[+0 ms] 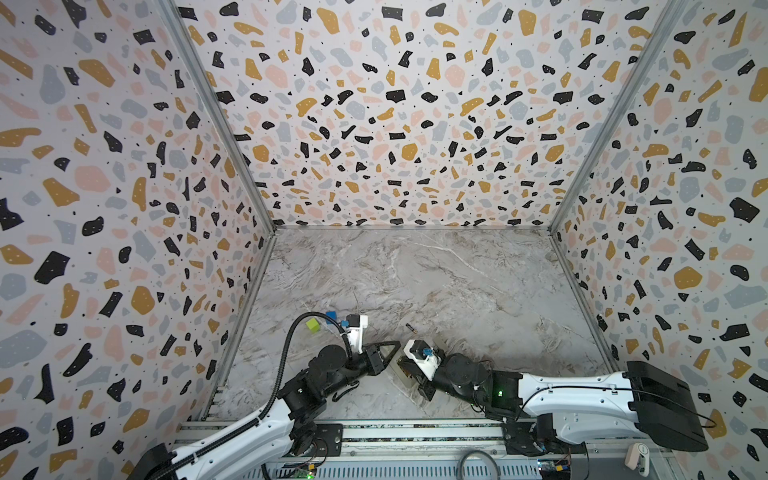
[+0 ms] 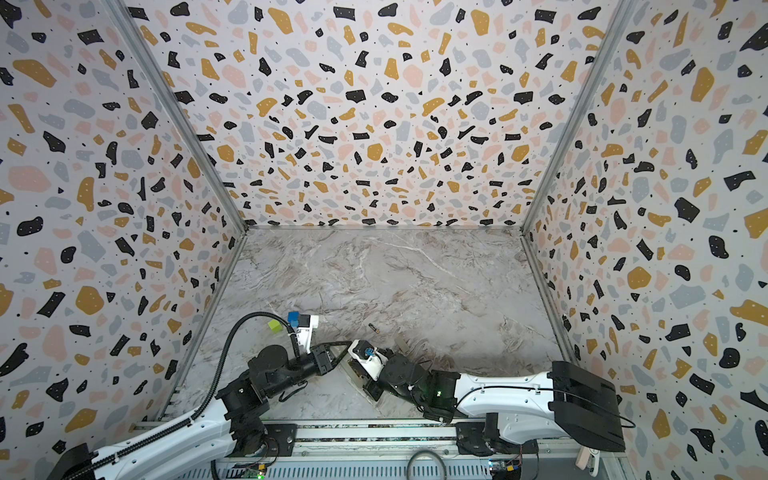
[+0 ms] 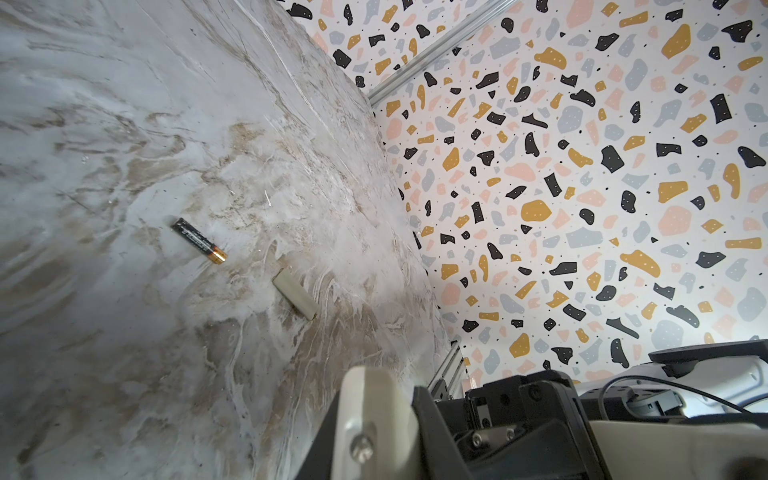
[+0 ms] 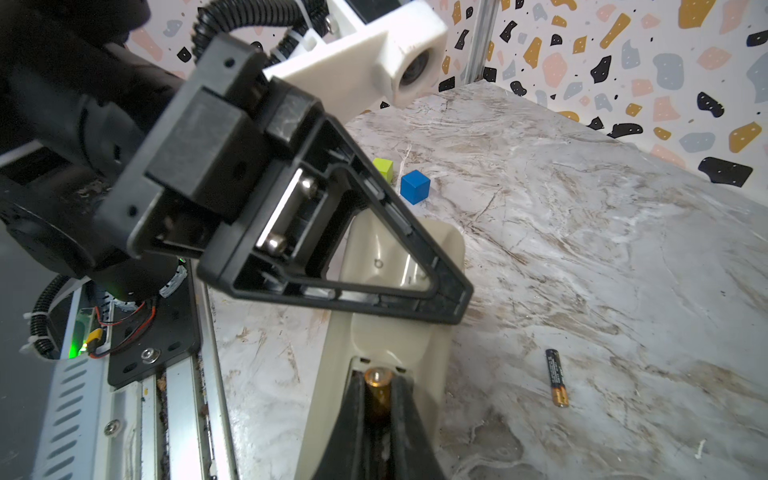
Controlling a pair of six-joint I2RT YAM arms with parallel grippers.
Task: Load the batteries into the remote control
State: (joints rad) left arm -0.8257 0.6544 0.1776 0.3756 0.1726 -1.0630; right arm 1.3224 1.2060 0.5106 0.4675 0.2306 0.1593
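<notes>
The remote control [image 4: 399, 336] lies back-up near the table's front edge, off-white; it also shows in both top views [image 1: 409, 374] [image 2: 355, 370]. My left gripper [image 4: 457, 303] is shut on the remote's far end, with the off-white body pinched between its black jaws [image 3: 382, 386]. My right gripper [image 4: 378, 384] is shut on a battery [image 4: 377, 380], and the battery's copper end points into the open battery recess. Another battery [image 4: 557, 378] lies loose on the table beside the remote, black with a copper band [image 3: 198, 241] [image 1: 411, 328] [image 2: 374, 328].
A small off-white battery cover [image 3: 293, 293] lies on the marble table [image 1: 457, 291] beyond the remote. A green cube [image 1: 313, 324] and a blue cube [image 1: 331, 318] sit by the left arm. Patterned walls close in three sides. A metal rail [image 1: 415, 432] runs along the front.
</notes>
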